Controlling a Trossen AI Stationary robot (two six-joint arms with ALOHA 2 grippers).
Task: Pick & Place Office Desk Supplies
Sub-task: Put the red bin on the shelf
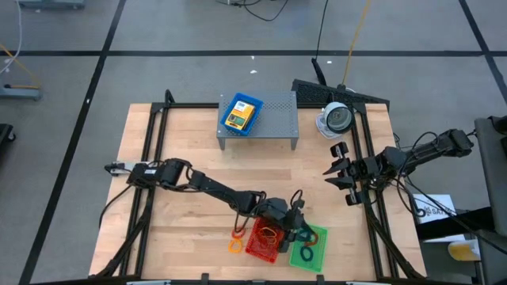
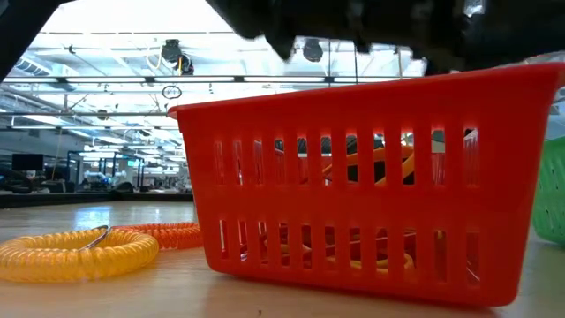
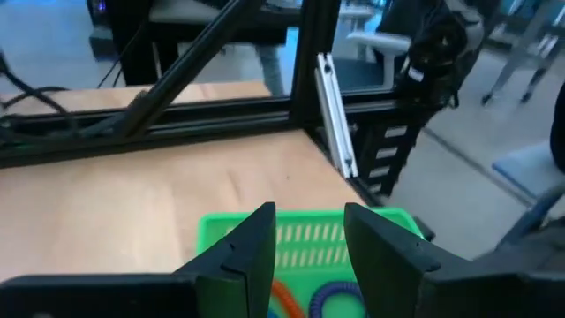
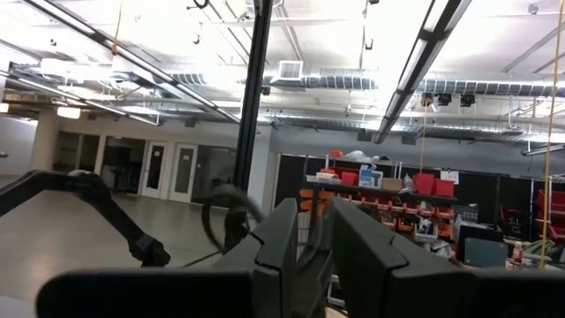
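Red mesh tray (image 2: 353, 177) right up against the low lens, at 6 o'clock on the table, with orange and yellow bands showing through its slots. Probably set there as the bin for bands.

Beside it at 7 o'clock, loose on the wood: yellow coil ring (image 2: 79, 252) and orange coil ring (image 2: 168, 234), touching one another. Not yet binned, by the look of it.

At 5 o'clock, just next to the red one: green mesh tray (image 3: 305, 231), holding a blue-purple ring (image 3: 340, 300) and a streak of orange. Likely the bin for rings.

Over the seam between both trays: left gripper (image 3: 309, 216), fingers moderately parted, nothing between them. Reads as poised above the green tray, either for a drop or for the next reach; cannot tell which.

At 3 o'clock, by the table edge and well apart from the trays: right gripper (image 1: 337, 170), fingers narrowly parted, empty, lifted and pointing out into the room. Waiting, seemingly, to keep clear of the left arm.

At 12 o'clock: grey shelf (image 1: 273, 119), carrying a blue tray (image 1: 240, 115) with a yellow box inside. Out of the way up there, presumably for later.
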